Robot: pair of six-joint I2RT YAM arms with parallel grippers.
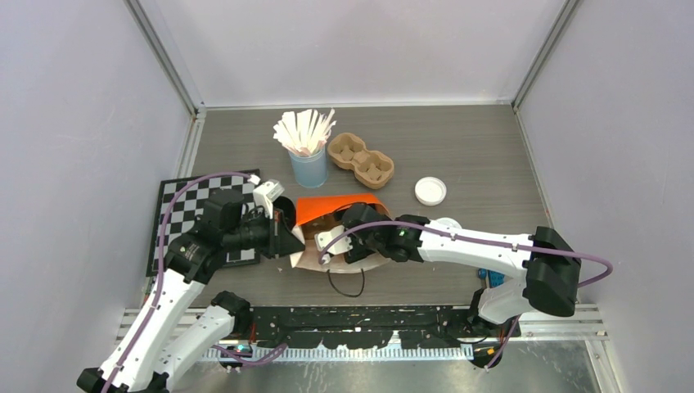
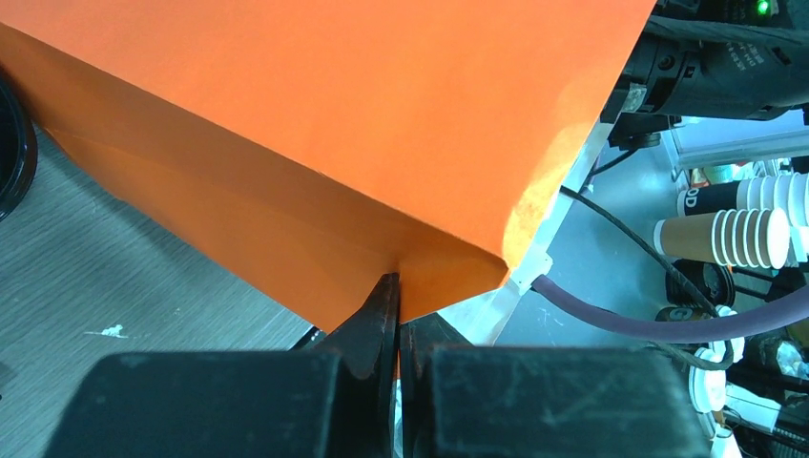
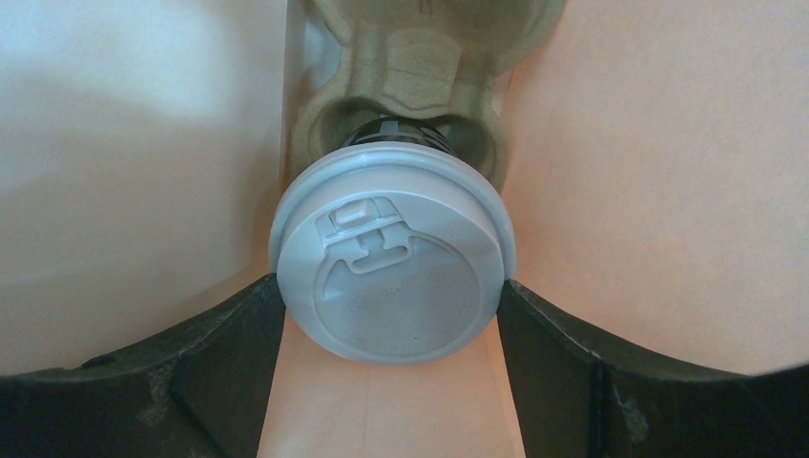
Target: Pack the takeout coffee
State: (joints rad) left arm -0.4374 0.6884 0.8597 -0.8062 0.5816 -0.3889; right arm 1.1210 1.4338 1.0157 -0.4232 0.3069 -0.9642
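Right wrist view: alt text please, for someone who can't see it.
The right gripper clamps a white-lidded dark coffee cup by the lid's sides. The cup's base is seated in a pulp cup carrier inside the orange bag.

White-lidded dark cup sits in pulp carrier inside orange bag

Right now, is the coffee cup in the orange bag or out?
In. The right wrist view shows the lidded coffee cup seated in a pulp carrier, the orange bag walling both sides.
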